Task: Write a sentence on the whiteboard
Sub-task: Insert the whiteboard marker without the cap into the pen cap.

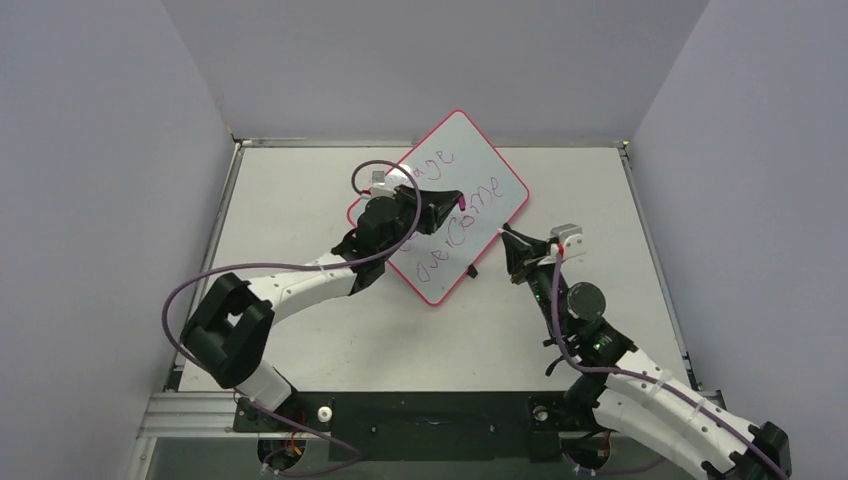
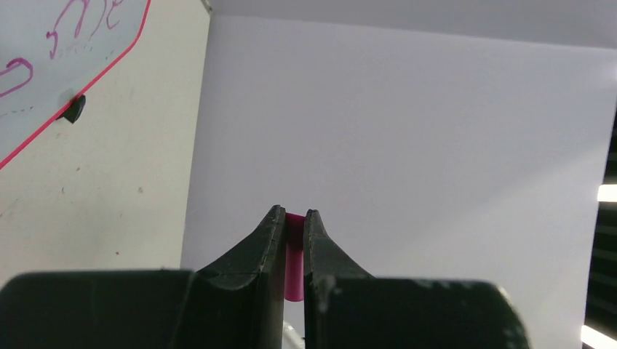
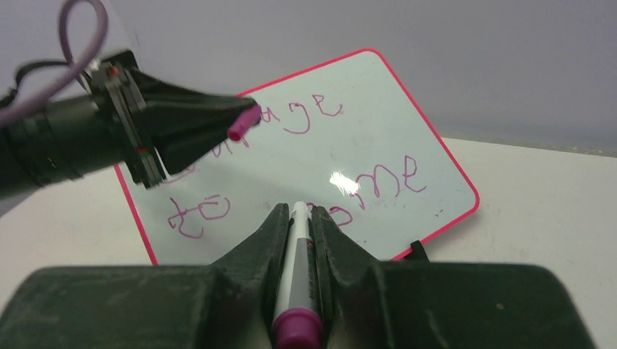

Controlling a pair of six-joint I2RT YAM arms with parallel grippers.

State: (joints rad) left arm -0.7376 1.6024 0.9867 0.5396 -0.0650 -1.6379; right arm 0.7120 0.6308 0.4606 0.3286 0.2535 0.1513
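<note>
The whiteboard (image 1: 470,150), white with a pink-red rim, sits turned diagonally at the table's far middle. The sentence (image 1: 478,203) is in purple-pink marker; the right wrist view shows "to" and "…me" (image 3: 378,178), and the left arm hides part of it. My left gripper (image 1: 456,200) hovers over the board, shut on a pink marker cap (image 2: 293,254). My right gripper (image 1: 508,236) sits just off the board's right edge, shut on the marker (image 3: 295,269), whose white end points at the board. The board also shows in the left wrist view (image 2: 65,65).
A black clip foot (image 2: 73,109) sits at the board's rim, and another (image 3: 416,249) near the right gripper. Grey walls enclose the white table (image 1: 300,180) on three sides. The left arm's purple cable (image 1: 365,170) loops above the board's left corner.
</note>
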